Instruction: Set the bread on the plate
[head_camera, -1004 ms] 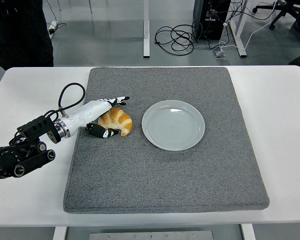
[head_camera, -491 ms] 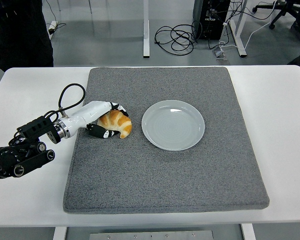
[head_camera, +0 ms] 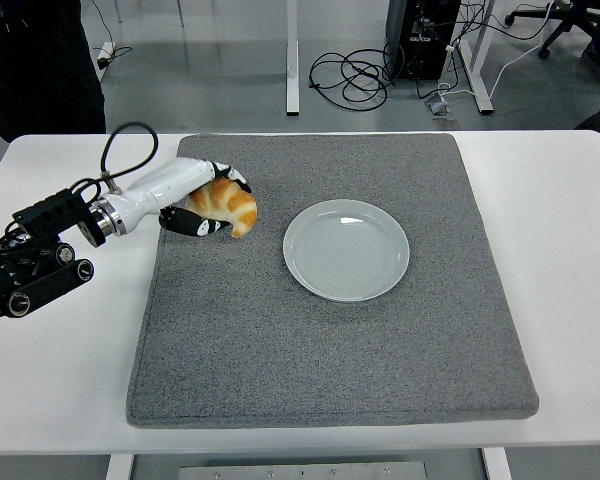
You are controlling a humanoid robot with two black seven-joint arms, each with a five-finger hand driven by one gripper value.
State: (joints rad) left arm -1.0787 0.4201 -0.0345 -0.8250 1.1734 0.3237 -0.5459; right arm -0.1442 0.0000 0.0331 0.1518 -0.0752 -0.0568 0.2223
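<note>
**The robot hand holds the bread beside the plate**

The left robot hand [head_camera: 202,205] comes in from the left side. Its white and black fingers [head_camera: 202,226] are curled around a golden-brown, curved piece of bread [head_camera: 225,203] that looks like a croissant. One finger lies over the top of the bread and others wrap under it, so the bread is pinched in the hand. The bread is over the far left part of a big grey, fuzzy square mat [head_camera: 330,330]. It is hard to tell if the bread touches the mat or is a little above it.

A round, pale grey plate [head_camera: 346,250] sits in the middle of the mat, to the right of the bread. The bread is near the plate but not on it. Nothing lies on the plate.

The mat lies on the white surface [head_camera: 550,250]. A black cable [head_camera: 120,150] loops up from the arm behind the hand.

At the top left, a person in dark clothes [head_camera: 35,60] stands behind the surface.
</note>
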